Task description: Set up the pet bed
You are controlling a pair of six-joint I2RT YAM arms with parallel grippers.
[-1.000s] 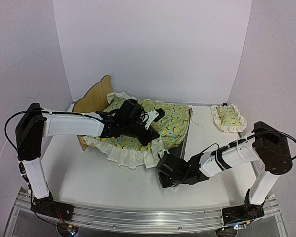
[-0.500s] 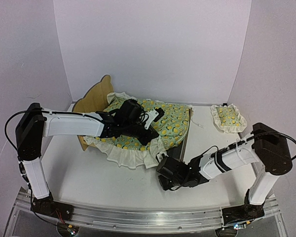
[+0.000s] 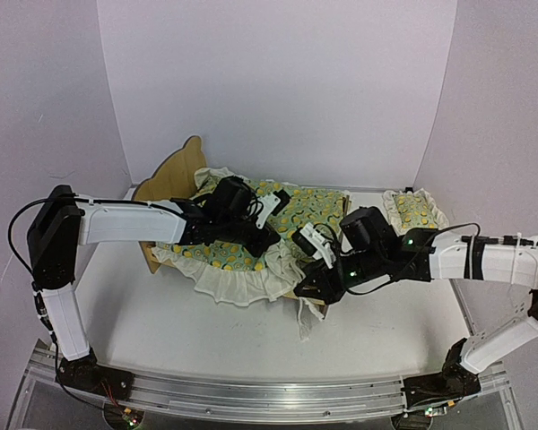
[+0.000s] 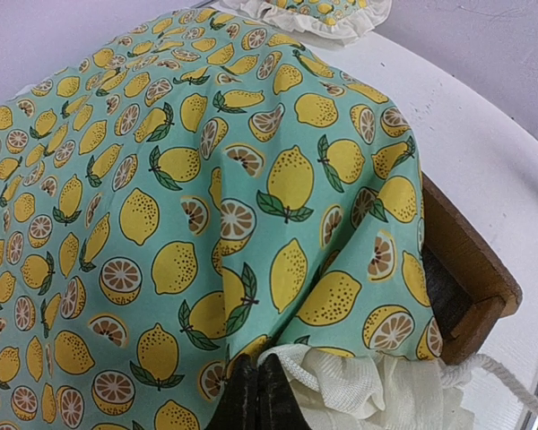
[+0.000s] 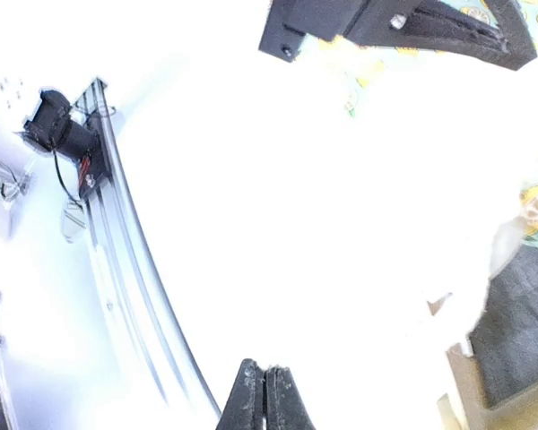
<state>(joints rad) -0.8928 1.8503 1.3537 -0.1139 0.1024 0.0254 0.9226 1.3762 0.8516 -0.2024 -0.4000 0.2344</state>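
The bed (image 3: 169,179) sits toward the back of the white desk (image 3: 206,331), left of middle. Its curved headboard of pale plywood, with a small ear-like bump on top, stands at the far left. The foot points toward the near right. Most of the frame is hidden under a blanket (image 4: 206,179) of smooth mint-green cloth printed with whole and sliced yellow lemons and edged in a cream ruffle. At the foot a corner of brown wooden rail (image 4: 466,260) shows, with a strip of flat dark grey mattress (image 5: 520,327) inside it. A white twisted cord (image 4: 511,376) trails off the blanket's edge past that corner.

A small pillow (image 3: 414,213) in the same lemon print, with the same frilly rim, lies flat at the far right of the desk, apart from the bed.

The left tool (image 4: 255,399) has its dark fingers pressed together on the blanket at the seam where print meets ruffle, and the cloth rises in a tent toward them. The right tool (image 5: 264,394) hangs by the foot corner with its fingers closed tight. Its wrist view is washed out white, so I cannot tell whether any cloth is nipped between them.
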